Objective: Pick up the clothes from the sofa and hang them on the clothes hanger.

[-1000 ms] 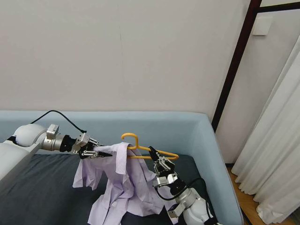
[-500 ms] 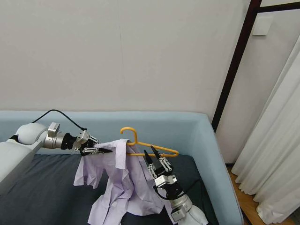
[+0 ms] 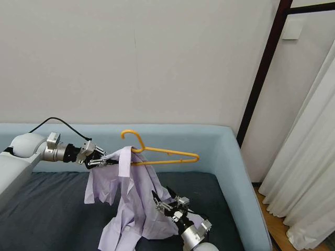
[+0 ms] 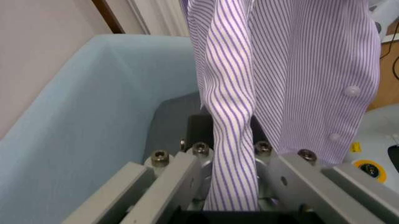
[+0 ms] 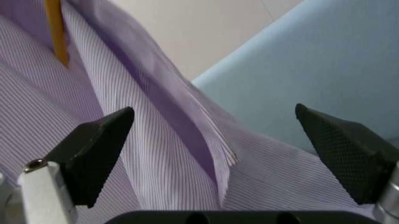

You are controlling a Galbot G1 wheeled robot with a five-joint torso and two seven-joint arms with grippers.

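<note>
The left gripper (image 3: pixel 106 159) is pinched tight on a fold of the shirt (image 3: pixel 140 196), held up over the left part of the sofa (image 3: pixel 230 167). Just right of it the hanger (image 3: pixel 167 153) sits in the collar, its right arm bare. The shirt drapes down to the seat. Nearer, low down, the right gripper (image 3: pixel 164 202) gapes wide, empty, close by the hanging cloth.

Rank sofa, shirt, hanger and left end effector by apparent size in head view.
Largest to smallest:
1. sofa
2. shirt
3. hanger, long but thin, ranked by span
4. left end effector, gripping the shirt
</note>
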